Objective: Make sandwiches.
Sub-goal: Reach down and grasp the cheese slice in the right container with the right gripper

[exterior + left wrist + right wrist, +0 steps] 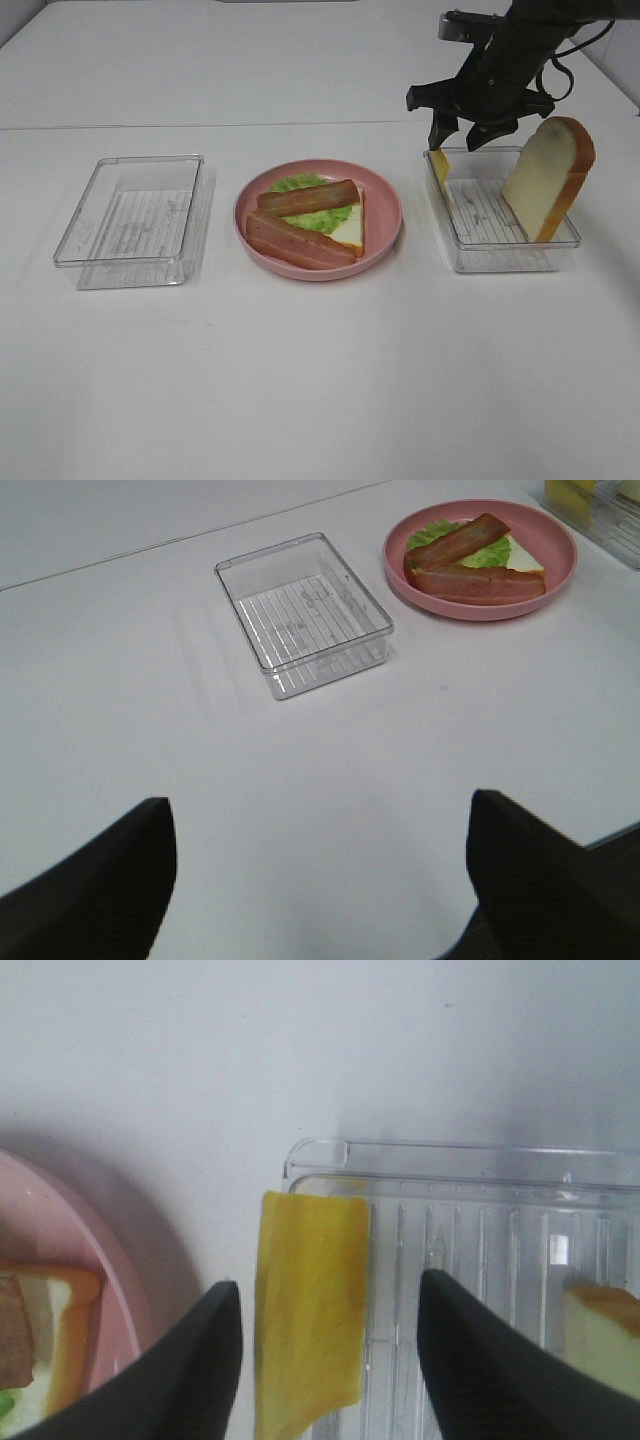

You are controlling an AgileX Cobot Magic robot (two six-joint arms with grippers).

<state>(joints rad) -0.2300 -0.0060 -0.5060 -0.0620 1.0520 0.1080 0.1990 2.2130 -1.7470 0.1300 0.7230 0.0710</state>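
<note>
The right arm (pixel 520 50) runs straight off the top edge of the high view, upper links out of sight. On the pink plate (pixel 378 190), lettuce (pixel 320 218) and 2 bacon strips (pixel 307 197) cover most of the bottom bread slice (pixel 350 230); only 1 corner peeks out. Over to the right wrist view: the cheese slice (pixel 310 1310) runs past the frame's edge, 1 end unseen, and the plate and the upright bread slice (pixel 605 1325) are clipped too. Left gripper (pixel 315 810): just 2 dark finger stubs, everything behind them cut away.
</note>
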